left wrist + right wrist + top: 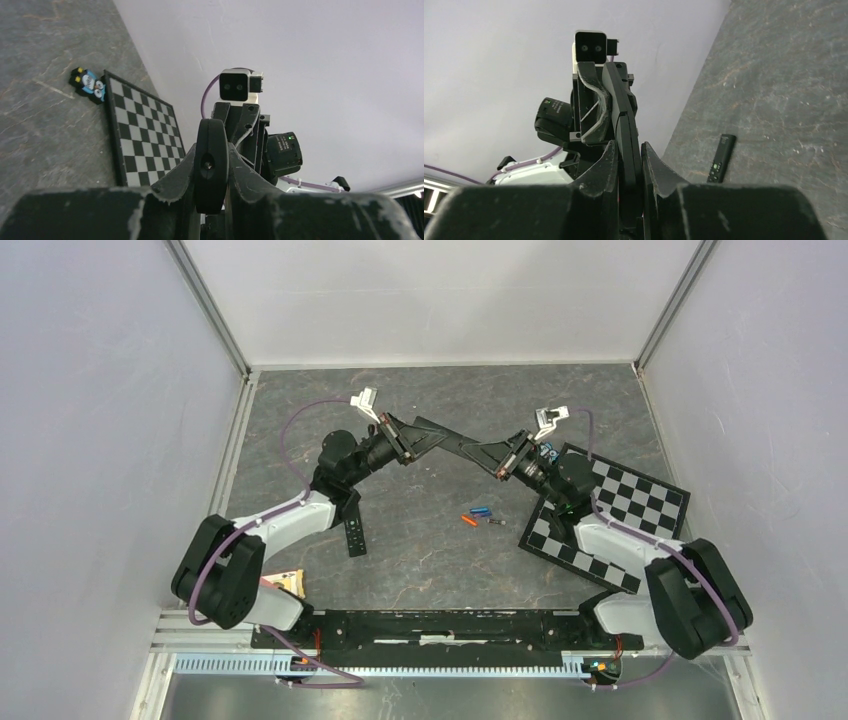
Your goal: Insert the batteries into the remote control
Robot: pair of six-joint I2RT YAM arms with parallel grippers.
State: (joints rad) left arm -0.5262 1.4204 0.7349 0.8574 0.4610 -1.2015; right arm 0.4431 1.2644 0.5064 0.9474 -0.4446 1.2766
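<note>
Both arms meet at upper centre of the top view. The left gripper (pixel 212 172) and right gripper (pixel 629 165) are each clenched on opposite ends of one black remote control (pixel 628 130), which is seen edge-on and held above the table (pixel 420 570). The orange battery (pixel 468 521), blue battery (pixel 482 510) and dark battery (pixel 496 522) lie loose just below centre. A second remote (pixel 354 536) lies at lower left. Likely risks: opposed pulls could twist the rigid body until it slips, and when one pincer lets go, the remote could pivot and fall onto the batteries and scatter them. Whether the battery bay is open cannot be told.
</note>
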